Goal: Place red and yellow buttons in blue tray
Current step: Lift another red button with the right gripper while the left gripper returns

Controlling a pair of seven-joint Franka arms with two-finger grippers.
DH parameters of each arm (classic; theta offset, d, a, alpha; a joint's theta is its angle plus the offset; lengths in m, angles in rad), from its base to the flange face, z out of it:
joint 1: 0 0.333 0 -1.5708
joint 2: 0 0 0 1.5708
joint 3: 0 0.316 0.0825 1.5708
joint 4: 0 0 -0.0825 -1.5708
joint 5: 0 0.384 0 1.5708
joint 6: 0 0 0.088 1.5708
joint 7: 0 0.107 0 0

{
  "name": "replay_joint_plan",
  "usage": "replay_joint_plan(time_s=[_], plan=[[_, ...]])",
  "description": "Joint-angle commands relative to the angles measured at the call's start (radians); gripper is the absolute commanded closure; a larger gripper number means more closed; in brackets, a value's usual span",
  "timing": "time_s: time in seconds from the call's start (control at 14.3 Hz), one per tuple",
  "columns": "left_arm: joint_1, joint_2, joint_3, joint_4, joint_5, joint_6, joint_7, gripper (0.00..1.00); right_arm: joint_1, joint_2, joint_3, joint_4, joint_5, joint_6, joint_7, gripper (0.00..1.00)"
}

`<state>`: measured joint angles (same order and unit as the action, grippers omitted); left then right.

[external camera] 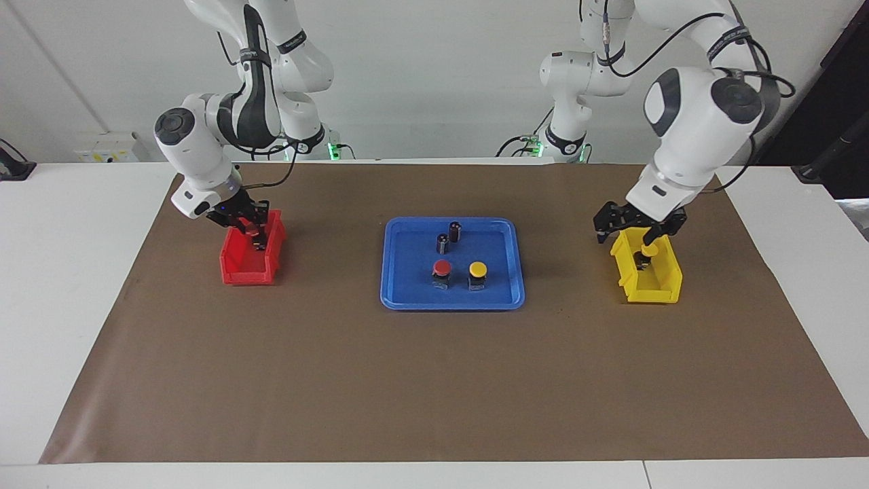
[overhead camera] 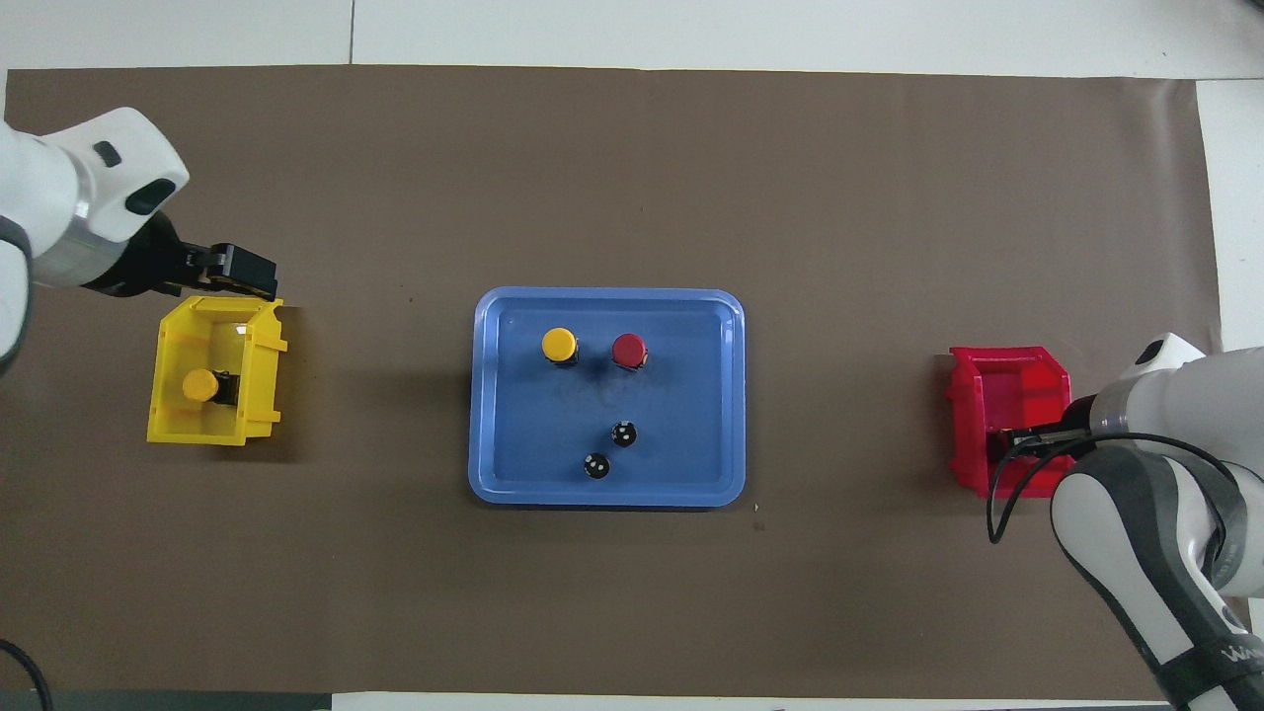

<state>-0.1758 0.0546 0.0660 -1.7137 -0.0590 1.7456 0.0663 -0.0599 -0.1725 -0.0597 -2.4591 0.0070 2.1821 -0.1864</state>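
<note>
A brown mat (external camera: 434, 380) covers the white surface (external camera: 68, 272) before a pale wall (external camera: 434, 81). Blue tray (external camera: 407, 295) holds a red button (external camera: 442, 267) and a yellow button (external camera: 478, 269). Left end effector (external camera: 635, 227) gapes over the yellow bin (external camera: 662, 288); right end effector (external camera: 246, 219), closed, dips in the red bin (external camera: 248, 268).

Partial lettering "WA" on the right arm's dark band (overhead camera: 1229, 654), nothing else readable

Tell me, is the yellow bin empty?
No. One yellow button sits inside the yellow bin, its cap showing in the overhead view.

Blue tray (external camera: 397, 272); red button (external camera: 441, 267), yellow button (external camera: 478, 269); brown mat (external camera: 339, 380).
</note>
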Motion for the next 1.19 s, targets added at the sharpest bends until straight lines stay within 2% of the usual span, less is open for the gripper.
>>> replay_joint_plan(time_s=[0.0, 0.21, 0.35, 0.56, 0.7, 0.77, 0.98, 1.12], plan=[[0.044, 0.007, -0.012, 0.109, 0.015, -0.106, 0.037, 0.00, -0.006, -0.004, 0.004, 0.037, -0.015, -0.031, -0.021, 0.86], [0.047, -0.007, -0.009, 0.135, 0.015, -0.153, 0.062, 0.00, 0.002, 0.045, 0.012, 0.222, -0.021, -0.216, -0.016, 0.86], [0.047, -0.044, -0.011, 0.132, 0.015, -0.179, 0.079, 0.00, 0.020, 0.085, 0.014, 0.360, -0.021, -0.351, -0.005, 0.86], [0.047, -0.055, -0.011, 0.129, 0.015, -0.189, 0.078, 0.00, 0.144, 0.163, 0.015, 0.572, -0.018, -0.482, 0.141, 0.85], [0.047, -0.062, -0.011, 0.106, 0.015, -0.172, 0.078, 0.00, 0.253, 0.198, 0.015, 0.632, 0.001, -0.461, 0.290, 0.84], [0.048, -0.076, -0.011, 0.076, 0.015, -0.141, 0.078, 0.00, 0.296, 0.203, 0.018, 0.629, 0.022, -0.394, 0.364, 0.83], [0.049, -0.113, -0.011, -0.113, 0.015, 0.030, 0.073, 0.00, 0.455, 0.283, 0.020, 0.626, 0.060, -0.224, 0.594, 0.83], [0.080, -0.119, -0.011, -0.226, 0.015, 0.131, 0.073, 0.01, 0.521, 0.346, 0.020, 0.628, 0.060, -0.136, 0.668, 0.83]])
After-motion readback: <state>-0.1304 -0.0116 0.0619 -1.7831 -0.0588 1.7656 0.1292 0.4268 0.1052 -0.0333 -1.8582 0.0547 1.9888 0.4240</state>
